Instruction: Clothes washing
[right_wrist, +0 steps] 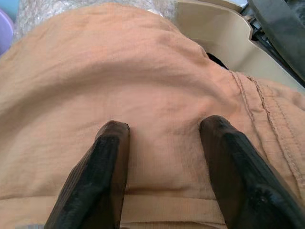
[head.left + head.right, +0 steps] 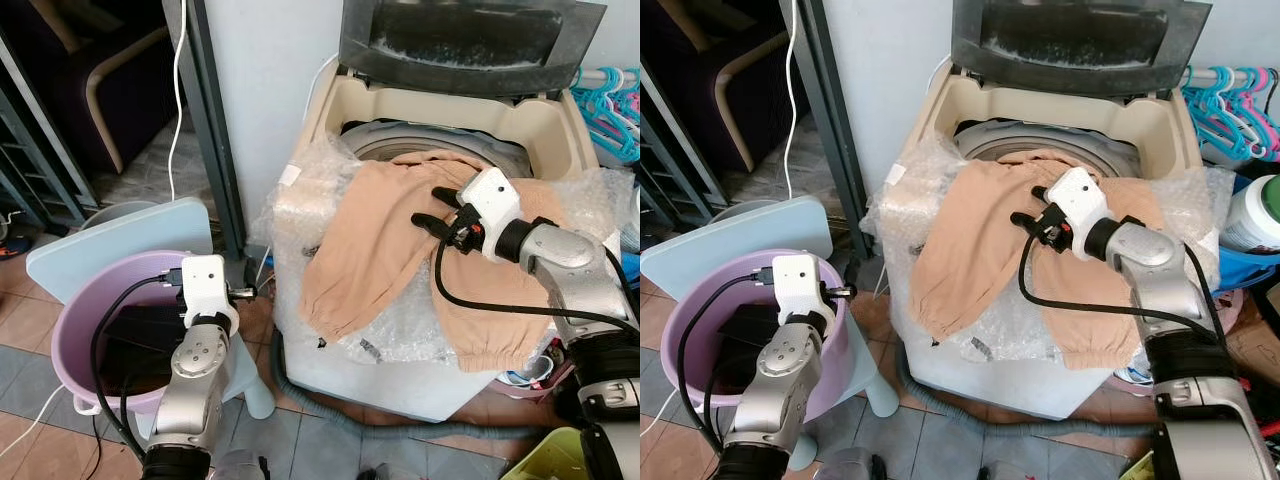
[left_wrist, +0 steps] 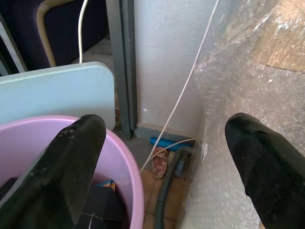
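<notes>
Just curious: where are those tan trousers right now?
The tan trousers lie draped over the open washing machine's front rim, on the robot's right, with the right claw on them.

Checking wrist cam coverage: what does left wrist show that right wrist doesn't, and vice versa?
Left wrist alone: the open left gripper, a grey door frame, a white cable and a grey hose on the floor.

Right wrist alone: the tan trousers with the open right gripper pressed on them, and the washer's beige rim.

Shared: the purple tub, a pale blue board and bubble wrap on the washer.
</notes>
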